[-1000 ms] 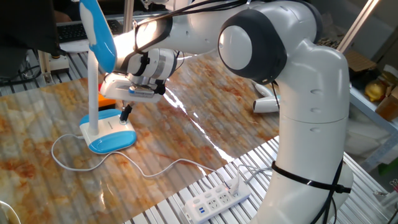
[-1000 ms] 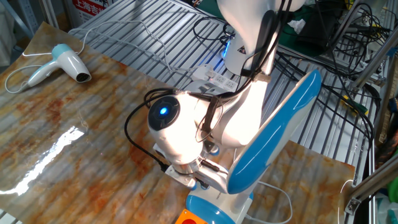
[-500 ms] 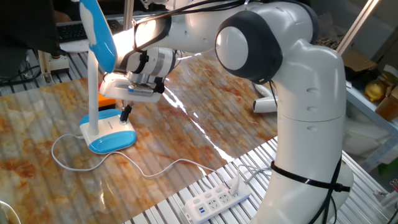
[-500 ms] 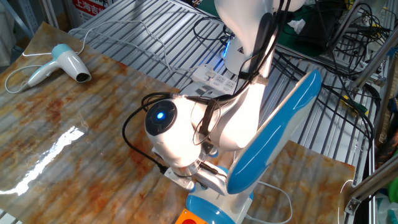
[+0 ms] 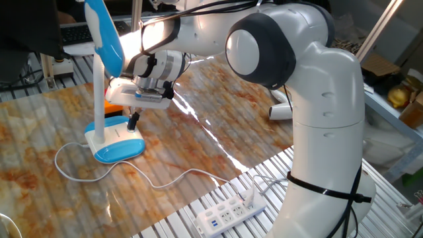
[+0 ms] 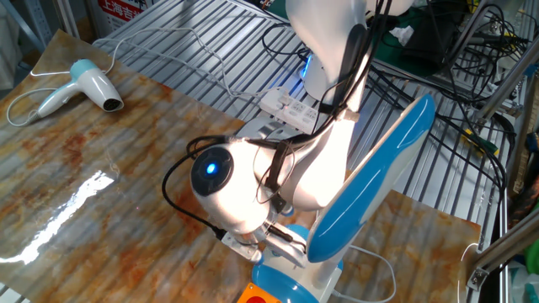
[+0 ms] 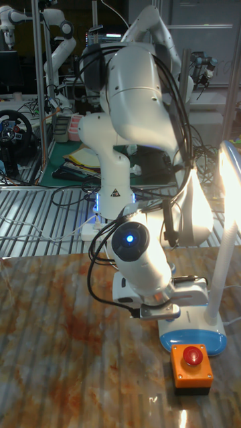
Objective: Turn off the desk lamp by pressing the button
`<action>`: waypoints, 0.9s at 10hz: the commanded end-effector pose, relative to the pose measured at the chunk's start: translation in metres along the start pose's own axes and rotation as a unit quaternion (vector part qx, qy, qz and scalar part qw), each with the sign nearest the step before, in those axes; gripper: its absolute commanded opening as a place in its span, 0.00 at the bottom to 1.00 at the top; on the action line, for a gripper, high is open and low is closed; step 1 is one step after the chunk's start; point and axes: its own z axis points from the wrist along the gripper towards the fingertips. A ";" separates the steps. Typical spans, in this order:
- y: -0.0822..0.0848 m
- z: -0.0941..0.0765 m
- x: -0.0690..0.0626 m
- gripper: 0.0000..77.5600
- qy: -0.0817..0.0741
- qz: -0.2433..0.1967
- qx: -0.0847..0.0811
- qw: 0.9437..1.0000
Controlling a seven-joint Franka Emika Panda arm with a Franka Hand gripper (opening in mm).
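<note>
The gripper (image 5: 133,121) is down over the desk lamp (image 5: 114,140) base, near the table's left end. Its dark fingers (image 5: 134,119) sit tight to the white plate, and they're shut. The button's hidden under them. The power strip (image 5: 230,212) has markings, too small to read. The orange button box (image 7: 191,368) sits right beside the glossy oval base.

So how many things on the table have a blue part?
2. The desk lamp stands under the gripper. The hair dryer lies far off near the table's corner. Others may hide behind the robot arm.
</note>
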 end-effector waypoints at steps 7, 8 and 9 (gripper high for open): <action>0.001 -0.005 0.001 0.00 0.020 0.012 0.011 1.000; 0.001 -0.004 0.001 0.00 0.020 0.011 0.009 1.000; 0.001 -0.003 0.000 0.00 0.020 0.010 0.009 1.000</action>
